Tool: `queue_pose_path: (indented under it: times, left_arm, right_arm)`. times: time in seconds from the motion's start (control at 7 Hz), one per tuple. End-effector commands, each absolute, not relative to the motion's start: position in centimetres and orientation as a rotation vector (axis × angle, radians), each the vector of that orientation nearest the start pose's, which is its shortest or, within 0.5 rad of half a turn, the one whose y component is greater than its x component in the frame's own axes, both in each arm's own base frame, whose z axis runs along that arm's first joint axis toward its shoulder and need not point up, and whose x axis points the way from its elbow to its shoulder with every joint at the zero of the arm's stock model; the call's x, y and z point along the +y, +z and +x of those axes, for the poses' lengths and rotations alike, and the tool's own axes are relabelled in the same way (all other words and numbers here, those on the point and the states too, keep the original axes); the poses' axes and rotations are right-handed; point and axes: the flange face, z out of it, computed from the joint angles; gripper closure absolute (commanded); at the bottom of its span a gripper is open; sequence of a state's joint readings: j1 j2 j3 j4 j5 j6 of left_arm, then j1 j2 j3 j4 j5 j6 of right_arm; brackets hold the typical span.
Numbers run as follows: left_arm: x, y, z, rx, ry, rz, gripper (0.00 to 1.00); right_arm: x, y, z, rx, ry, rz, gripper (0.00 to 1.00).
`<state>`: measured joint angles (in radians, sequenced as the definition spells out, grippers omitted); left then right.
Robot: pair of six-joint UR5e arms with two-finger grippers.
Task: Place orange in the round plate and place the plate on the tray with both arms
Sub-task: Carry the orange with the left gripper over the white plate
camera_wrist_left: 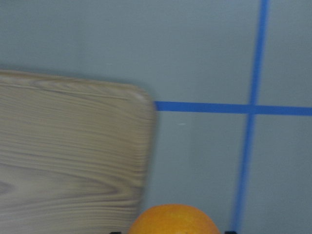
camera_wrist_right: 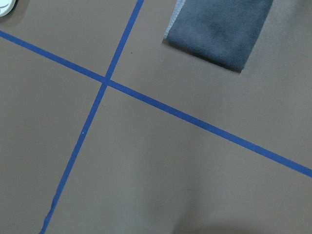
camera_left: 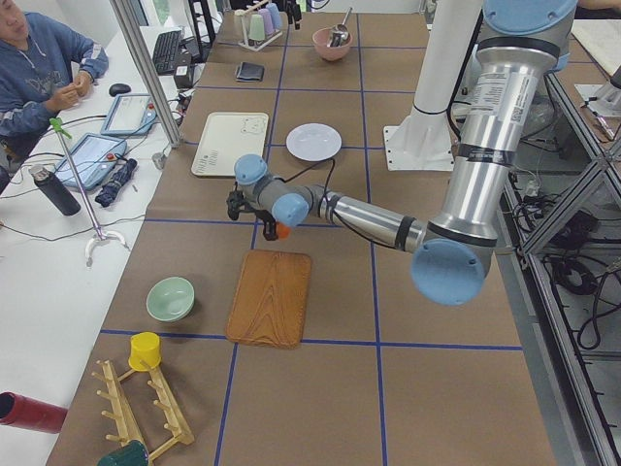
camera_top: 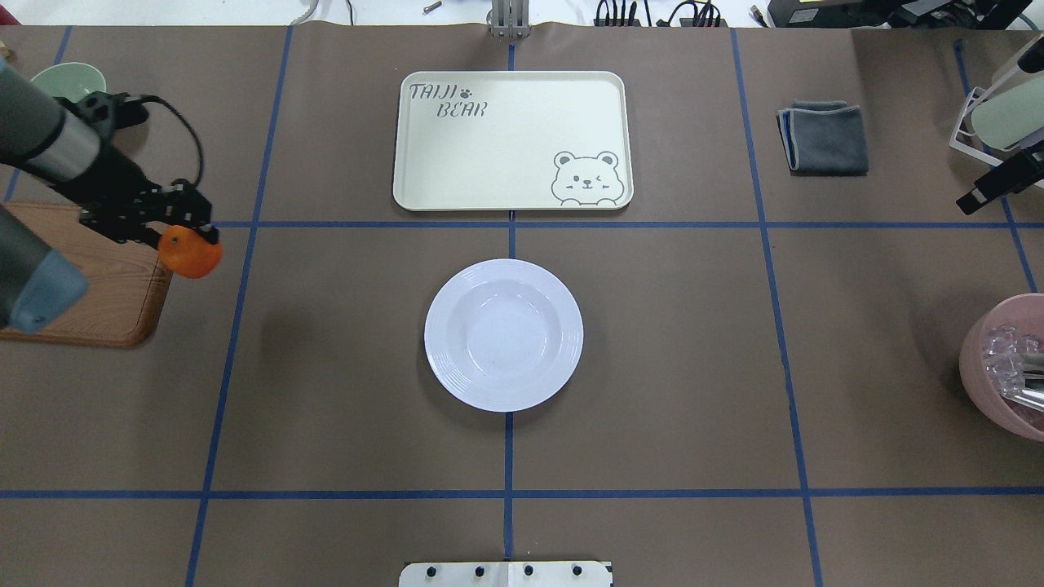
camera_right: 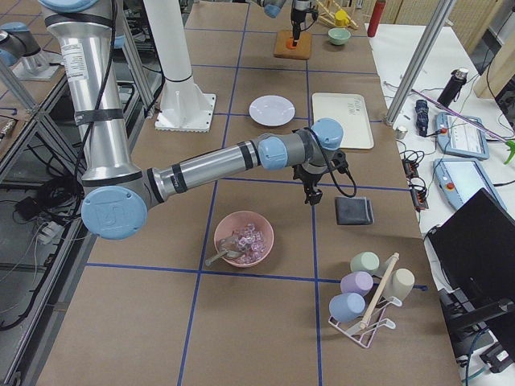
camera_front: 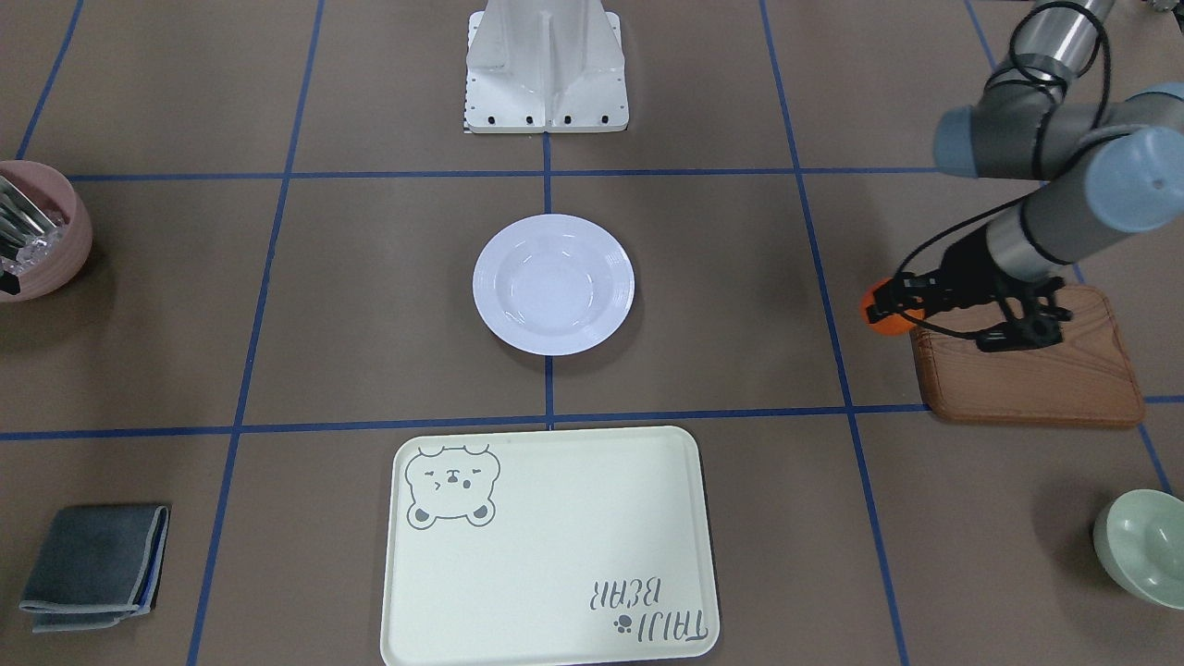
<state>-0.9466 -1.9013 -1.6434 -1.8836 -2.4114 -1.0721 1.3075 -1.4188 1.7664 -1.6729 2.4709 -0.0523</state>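
Note:
My left gripper is shut on the orange, which hangs in the air just past the right edge of the wooden board. In the left wrist view the orange shows at the bottom edge. The white round plate sits empty at the table's centre, well to the right of the orange. The cream bear tray lies empty beyond the plate. My right gripper hovers at the far right near the grey cloth; it is wide open.
A brown wooden board lies under my left arm, with a pale green bowl behind it. A folded grey cloth, a cup rack and a pink bowl stand on the right. A person sits beyond the table.

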Motion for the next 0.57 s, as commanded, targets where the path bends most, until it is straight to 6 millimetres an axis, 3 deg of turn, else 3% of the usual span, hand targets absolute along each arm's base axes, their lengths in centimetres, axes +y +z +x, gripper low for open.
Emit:
queue_pose_path:
  times: [0.0, 0.29, 0.43]
  left_arm:
    - [-50.9, 23.8, 45.1, 1.084, -0.223, -0.229, 1.00]
    - [-50.0, 15.8, 52.2, 1.051, -0.208, -0.181, 1.00]
    - [-47.3, 16.3, 56.4, 1.012, -0.196, -0.161, 1.00]
  right_arm:
    - [-54.8, 47.8, -9.1, -0.922, -0.380, 0.130, 0.00]
    - [-54.9, 47.3, -9.5, -0.924, -0.372, 0.126, 0.00]
    - [-55.1, 47.1, -9.6, -0.924, -0.373, 0.129, 0.00]
